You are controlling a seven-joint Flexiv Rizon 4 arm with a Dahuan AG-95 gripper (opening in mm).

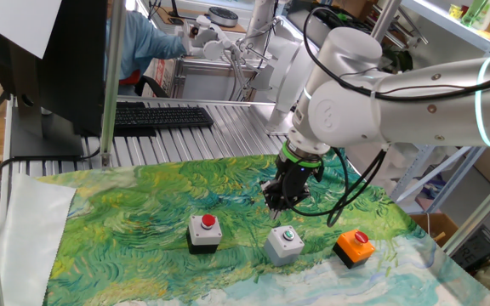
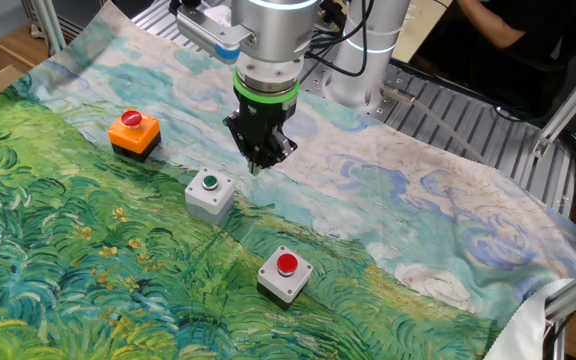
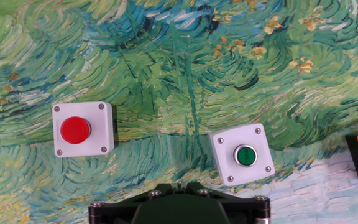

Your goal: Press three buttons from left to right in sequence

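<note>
Plainly, three small push-button boxes stood in a loose row on the painted green-and-blue cloth (image 1: 126, 221) that covered the counter. At one end was the square box with a white lid, black sides and a round red button (image 1: 204, 231); in the middle the pale grey box with a round green button (image 1: 285, 244); at the far end the orange box with a black base and a red button (image 1: 353, 246). They stood well apart from one another, each flat on the cloth.

The black tool (image 1: 276, 200) on the white arm (image 1: 373, 98) pointed straight down with its fingers shut together to a single tip. It hung above the cloth just behind the grey box, touching none of the boxes.

From one fixed side I could see a black keyboard (image 1: 162, 116) on the ribbed metal surface beyond the cloth, which the other side did not take in. The other fixed side showed the tip clear of the cloth, beside the grey box. Looking along the fingers, the camera on the hand gave the lids square-on, with a screw at each corner of the white and grey ones, and only a sliver of the orange box at the edge; the tool's tip showed at the bottom of its view.
</note>
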